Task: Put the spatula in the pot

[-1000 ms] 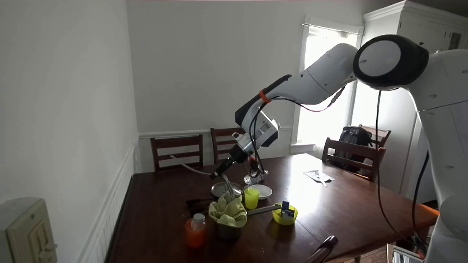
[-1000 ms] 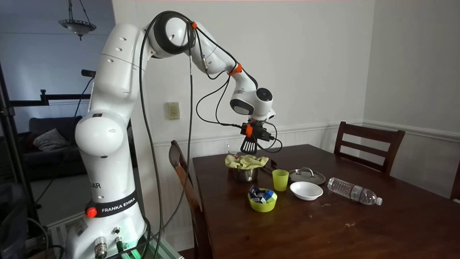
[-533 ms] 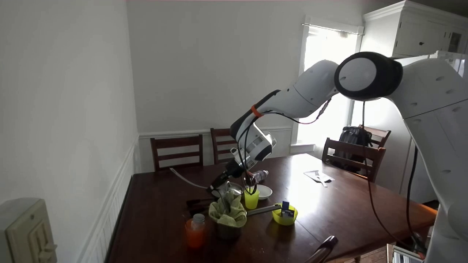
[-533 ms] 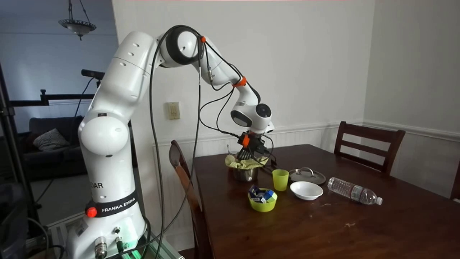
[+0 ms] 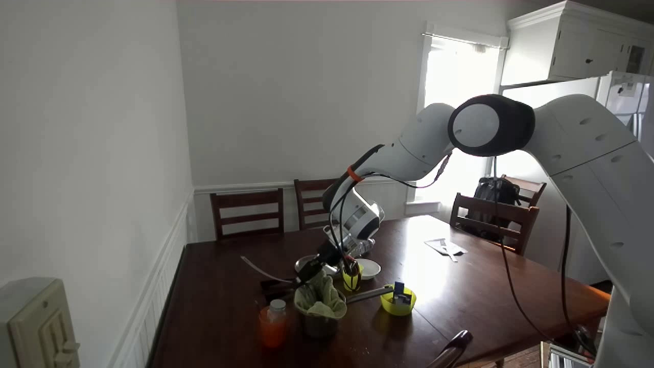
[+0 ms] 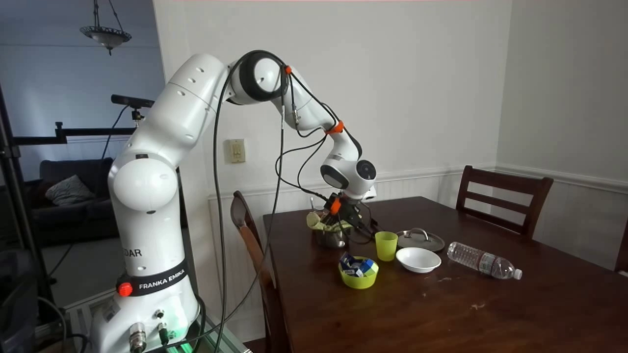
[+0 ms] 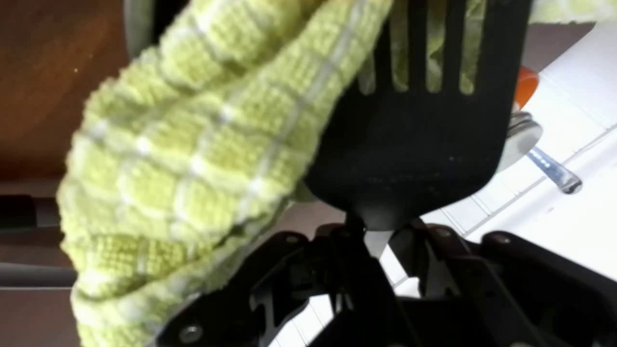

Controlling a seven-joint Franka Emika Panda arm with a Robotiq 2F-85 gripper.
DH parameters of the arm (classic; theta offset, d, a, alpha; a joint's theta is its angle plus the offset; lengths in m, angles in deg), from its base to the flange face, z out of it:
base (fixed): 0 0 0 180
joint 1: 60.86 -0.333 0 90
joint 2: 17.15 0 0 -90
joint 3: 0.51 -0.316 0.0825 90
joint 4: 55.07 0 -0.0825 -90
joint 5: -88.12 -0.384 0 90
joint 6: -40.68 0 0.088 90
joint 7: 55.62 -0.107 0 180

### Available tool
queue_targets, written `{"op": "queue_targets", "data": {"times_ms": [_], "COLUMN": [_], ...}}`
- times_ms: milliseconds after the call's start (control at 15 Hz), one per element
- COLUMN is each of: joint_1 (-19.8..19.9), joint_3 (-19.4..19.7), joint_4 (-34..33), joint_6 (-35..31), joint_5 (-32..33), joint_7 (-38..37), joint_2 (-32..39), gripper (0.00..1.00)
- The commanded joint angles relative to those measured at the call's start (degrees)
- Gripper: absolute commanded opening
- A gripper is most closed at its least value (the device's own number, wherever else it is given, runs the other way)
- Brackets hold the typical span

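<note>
My gripper [image 7: 383, 229] is shut on the neck of the spatula, as the wrist view shows. The spatula [image 7: 409, 140] has a black slotted head that points into the folds of a green checked towel [image 7: 193, 164]. Its thin pale handle [image 5: 263, 270] sticks out past the gripper [image 5: 301, 280] in an exterior view. The towel lines the silver pot [image 5: 319, 327], which also shows in an exterior view [image 6: 331, 239]. The gripper [image 6: 336, 218] is low over the pot's rim, close against the towel. The spatula's tip is hidden by the towel.
A yellow cup [image 6: 386, 246] and a metal lid [image 6: 422, 241] stand close beside the gripper. A green bowl with blue packets [image 6: 359, 282], a white bowl [image 6: 418, 260] and a bottle [image 6: 483, 261] are nearby. An orange cup [image 5: 273, 335] holding a jar stands beside the pot.
The arm has come down and forward, bringing the spatula head from above the towel into its folds. The towel, pot and yellow cup have shifted slightly.
</note>
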Motion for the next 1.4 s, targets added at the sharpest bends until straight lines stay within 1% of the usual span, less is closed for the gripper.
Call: {"op": "queue_targets", "data": {"times_ms": [0, 133, 267, 333, 400, 533, 933, 1067, 1333], "joint_1": [-0.9, -1.2, -1.2, -1.1, -1.0, -0.6, -0.3, -0.2, 1.8], "joint_3": [2.5, 3.2, 3.8, 3.8, 4.0, 4.1, 5.1, 5.3, 4.9], "joint_4": [0.7, 0.7, 0.6, 0.5, 0.4, 0.5, 2.4, 2.6, 6.2], "joint_6": [3.9, 4.3, 5.9, 6.7, 7.3, 8.0, 5.5, 4.5, 1.6], "joint_5": [3.4, 4.6, 7.1, 7.7, 8.8, 9.0, 8.8, 8.3, 2.5], "joint_7": [-3.6, -5.2, -7.3, -7.8, -8.6, -8.4, -4.8, -3.7, 8.4], "joint_2": [0.8, 1.2, 1.5, 1.5, 1.3, 0.3, -4.9, -6.2, -13.3], "gripper": [0.04, 0.04, 0.04, 0.43, 0.45, 0.56, 0.98, 1.0, 1.0]}}
